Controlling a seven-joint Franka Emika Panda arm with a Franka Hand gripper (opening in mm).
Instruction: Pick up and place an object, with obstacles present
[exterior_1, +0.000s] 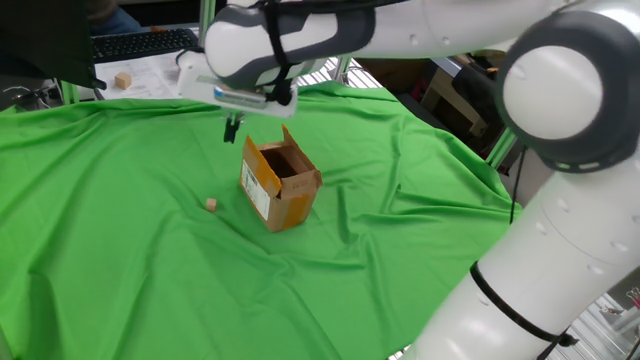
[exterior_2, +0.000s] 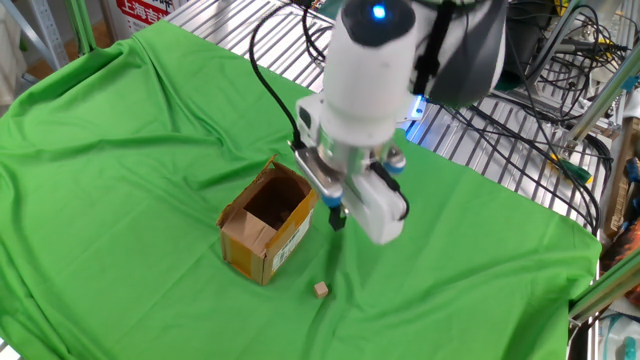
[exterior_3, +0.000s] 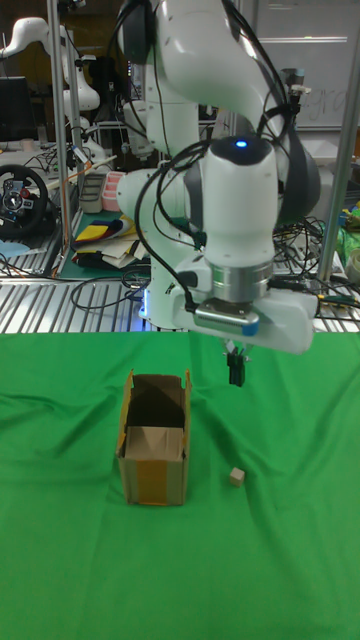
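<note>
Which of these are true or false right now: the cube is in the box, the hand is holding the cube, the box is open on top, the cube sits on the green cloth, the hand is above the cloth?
1. The tiny cube is inside the cardboard box. False: it lies outside, beside the box.
2. The hand holds the cube. False: the cube lies apart from it; nothing shows between the fingers.
3. The box is open on top. True: its flaps stand up.
4. The cube sits on the green cloth. True.
5. The hand hangs above the cloth, not touching it. True.
</note>
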